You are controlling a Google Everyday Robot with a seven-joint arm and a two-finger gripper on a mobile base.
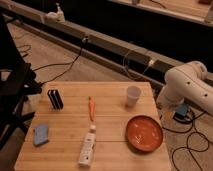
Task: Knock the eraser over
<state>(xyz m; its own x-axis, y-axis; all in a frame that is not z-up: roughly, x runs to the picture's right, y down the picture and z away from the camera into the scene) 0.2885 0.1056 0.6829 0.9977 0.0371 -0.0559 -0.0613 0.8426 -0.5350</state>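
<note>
The eraser (55,99) is a small black block with thin pale stripes. It stands upright on the back left part of the wooden table (65,152). The robot's white arm (187,86) bends beside the table's right edge, well away from the eraser. My gripper is out of view; only the arm's links show.
A pale cup (133,95) stands at the back right. A thin orange stick (91,108) lies mid-table, with a white tube (87,146) lying in front of it. An orange-red plate (144,133) sits front right and a flat light-blue pad (41,134) front left. A black chair (12,85) stands at the left, and cables lie on the floor.
</note>
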